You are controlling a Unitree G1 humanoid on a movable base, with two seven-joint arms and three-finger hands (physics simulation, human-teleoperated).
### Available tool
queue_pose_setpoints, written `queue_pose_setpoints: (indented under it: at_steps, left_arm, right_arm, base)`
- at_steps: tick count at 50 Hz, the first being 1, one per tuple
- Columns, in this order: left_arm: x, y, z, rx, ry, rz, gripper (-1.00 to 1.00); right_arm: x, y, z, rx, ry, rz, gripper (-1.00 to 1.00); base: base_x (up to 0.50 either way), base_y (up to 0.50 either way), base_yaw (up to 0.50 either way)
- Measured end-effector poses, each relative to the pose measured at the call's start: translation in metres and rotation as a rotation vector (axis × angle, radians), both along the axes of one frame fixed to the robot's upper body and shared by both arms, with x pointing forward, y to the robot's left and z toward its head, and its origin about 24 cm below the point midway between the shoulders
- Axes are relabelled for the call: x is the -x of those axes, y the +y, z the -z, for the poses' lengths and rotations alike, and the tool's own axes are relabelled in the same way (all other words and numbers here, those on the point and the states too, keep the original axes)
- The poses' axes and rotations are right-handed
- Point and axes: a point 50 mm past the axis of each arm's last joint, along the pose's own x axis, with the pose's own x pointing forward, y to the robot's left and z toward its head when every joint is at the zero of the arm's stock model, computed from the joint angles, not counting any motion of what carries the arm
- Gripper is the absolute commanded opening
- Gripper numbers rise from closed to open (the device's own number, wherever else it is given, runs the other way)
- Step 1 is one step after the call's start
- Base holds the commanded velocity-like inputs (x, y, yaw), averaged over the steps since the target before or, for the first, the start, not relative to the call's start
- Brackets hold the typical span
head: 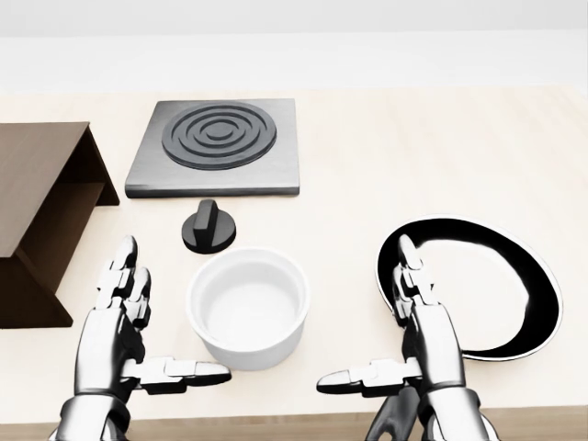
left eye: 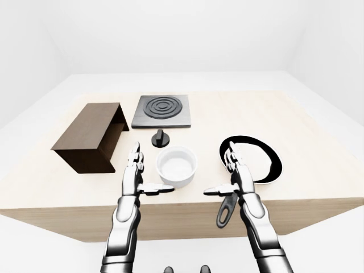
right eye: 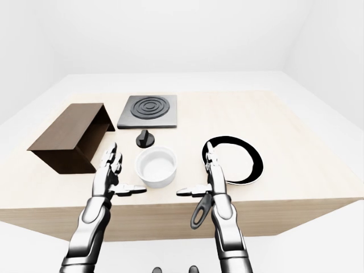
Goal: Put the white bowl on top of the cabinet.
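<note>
The white bowl (head: 248, 308) stands upright on the wooden table, near its lower edge in the head view. The dark brown cabinet (left eye: 91, 136) lies at the table's left, its open side facing right. My left hand (head: 138, 322) hovers open just left of the bowl, thumb pointing toward it. My right hand (head: 390, 326) is open to the bowl's right, over the rim of a black pan. Neither hand touches the bowl.
A black frying pan (head: 487, 294) with a white inside lies right of the bowl, its handle (left eye: 226, 211) reaching past the table edge. A grey stove plate (head: 219, 145) with rings and a black knob (head: 209, 227) sit above the bowl.
</note>
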Motion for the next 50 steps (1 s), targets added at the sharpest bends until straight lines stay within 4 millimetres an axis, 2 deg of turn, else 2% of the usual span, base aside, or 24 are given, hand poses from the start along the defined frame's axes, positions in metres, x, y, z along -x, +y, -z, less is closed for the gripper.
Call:
queue_pose_setpoints:
  at_steps: [11, 24, 50]
  left_arm:
    - [-0.002, 0.011, -0.002, 0.019, 0.011, -0.012, 1.00]
    - [-0.003, 0.014, -0.001, 0.002, 0.012, -0.022, 1.00]
    - [-0.008, 0.013, 0.014, -0.113, 0.056, -0.037, 1.00]
  right_arm:
    - [-0.003, -0.001, 0.010, 0.048, 0.023, -0.020, 1.00]
    - [-0.002, -0.002, 0.011, 0.066, 0.005, -0.015, 1.00]
    - [0.017, 0.000, 0.012, 0.099, 0.001, -0.001, 1.00]
  base:
    - [0.00, 0.00, 0.00]
    - [0.00, 0.00, 0.00]
    - [0.00, 0.00, 0.00]
